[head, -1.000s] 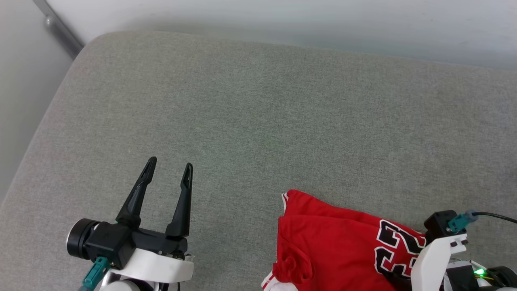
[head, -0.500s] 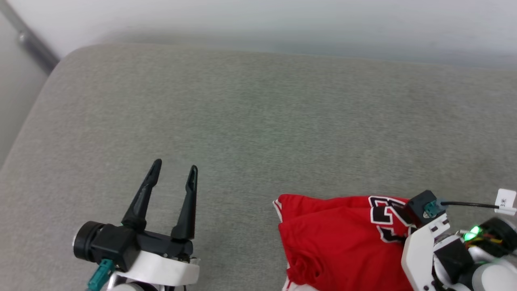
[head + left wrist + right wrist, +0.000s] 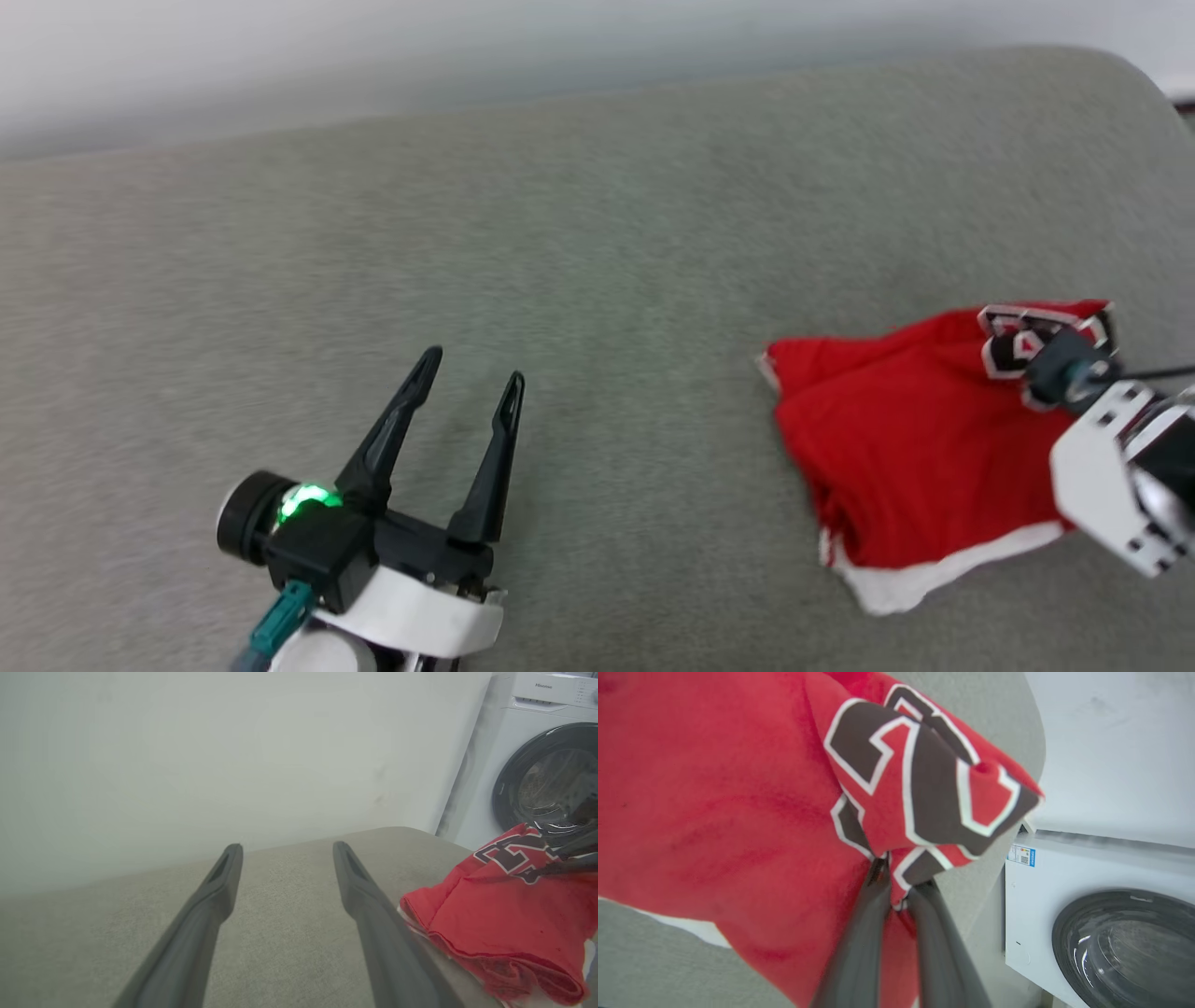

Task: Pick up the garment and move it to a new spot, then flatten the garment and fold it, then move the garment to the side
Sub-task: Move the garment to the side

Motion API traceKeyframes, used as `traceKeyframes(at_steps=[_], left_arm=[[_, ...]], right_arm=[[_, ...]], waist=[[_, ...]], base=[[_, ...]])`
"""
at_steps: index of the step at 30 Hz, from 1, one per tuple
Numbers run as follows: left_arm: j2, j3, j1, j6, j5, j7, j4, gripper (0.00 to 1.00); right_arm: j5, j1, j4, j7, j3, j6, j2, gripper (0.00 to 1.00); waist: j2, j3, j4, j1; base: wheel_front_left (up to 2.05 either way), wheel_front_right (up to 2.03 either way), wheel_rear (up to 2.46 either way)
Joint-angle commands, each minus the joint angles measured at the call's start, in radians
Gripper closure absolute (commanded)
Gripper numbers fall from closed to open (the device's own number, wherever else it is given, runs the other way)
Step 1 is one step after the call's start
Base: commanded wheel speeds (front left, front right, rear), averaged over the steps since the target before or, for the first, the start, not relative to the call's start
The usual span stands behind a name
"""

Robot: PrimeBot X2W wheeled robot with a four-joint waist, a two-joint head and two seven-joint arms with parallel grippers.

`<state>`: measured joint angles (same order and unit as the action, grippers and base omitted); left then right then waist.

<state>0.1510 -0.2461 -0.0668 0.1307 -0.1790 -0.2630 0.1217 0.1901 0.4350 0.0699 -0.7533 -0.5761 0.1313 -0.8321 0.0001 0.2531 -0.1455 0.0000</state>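
**Soft jersey pinched at the print, one gripper idle**

Farthest from the washing machine point(image 3: 537, 765), the left gripper point(image 3: 475, 366) hangs well above the grey cushion point(image 3: 597, 233). Its two dark fingers are spread wide with nothing between them and point along the cushion toward the wall.

Closer to the washing machine, at that end of the cushion, is the garment point(image 3: 906, 439). It is a red bundle with a strip of white trim point(image 3: 924, 569) along the edge away from the machine. It is plainly light and limp. It sags from a single high point, buckles into loose folds and keeps no shape of its own. Nothing about it looks fragile, and the knit does not look slippery.

The right gripper point(image 3: 903, 877) has that high point, on the side of the bundle nearest the machine. Its fingers are drawn narrow and nipped on a doubled fold at the black, white-outlined print point(image 3: 924, 788). The rest of the cloth trails down from there and seems to rest on the cushion.

A one-point hold like this should serve well enough for carrying. For flattening, I judge the cloth wants two holds set apart along one edge, say the shoulders or the hem corners. The layers here are bunched, so a pinch may catch more than one thickness. The free left fingers would have to move over to take a second edge.
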Motion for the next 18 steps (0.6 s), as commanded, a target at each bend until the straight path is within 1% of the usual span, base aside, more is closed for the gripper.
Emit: traceKeyframes(at_steps=[1, 5, 7, 13, 18], left_arm=[[0.008, 0.0, -0.027, -0.001, 0.001, -0.002, 0.002, 0.0], [0.053, -0.013, -0.074, -0.001, 0.004, -0.002, 0.005, 0.0], [0.076, -0.02, -0.098, -0.001, 0.003, -0.002, 0.008, 0.0], [0.148, -0.043, -0.153, -0.001, 0.002, -0.002, 0.009, 0.0], [0.188, -0.054, -0.181, -0.001, 0.008, -0.002, 0.026, 0.0]], right_arm=[[0.005, 0.026, -0.009, 0.012, 0.001, -0.001, -0.012, 1.0], [0.005, 0.074, -0.069, 0.074, 0.038, -0.001, -0.06, 1.0], [-0.035, 0.092, -0.117, 0.118, 0.046, -0.001, -0.08, 1.0], [-0.09, 0.161, -0.336, 0.283, 0.12, -0.001, -0.034, 1.0], [-0.128, 0.209, -0.514, 0.408, 0.175, -0.001, -0.007, 1.0]], waist=[[-0.0001, 0.1, -0.1, 0.0], [-0.0001, 0.189, -0.163, 0.0], [-0.0001, 0.229, -0.187, 0.0], [-0.0001, 0.314, -0.229, 0.0], [-0.0001, 0.36, -0.237, 0.0]], base=[[0.0, 0.0, 0.0], [0.0, 0.0, 0.0], [0.0, 0.0, 0.0], [0.0, 0.0, 0.0], [0.0, 0.0, 0.0]])
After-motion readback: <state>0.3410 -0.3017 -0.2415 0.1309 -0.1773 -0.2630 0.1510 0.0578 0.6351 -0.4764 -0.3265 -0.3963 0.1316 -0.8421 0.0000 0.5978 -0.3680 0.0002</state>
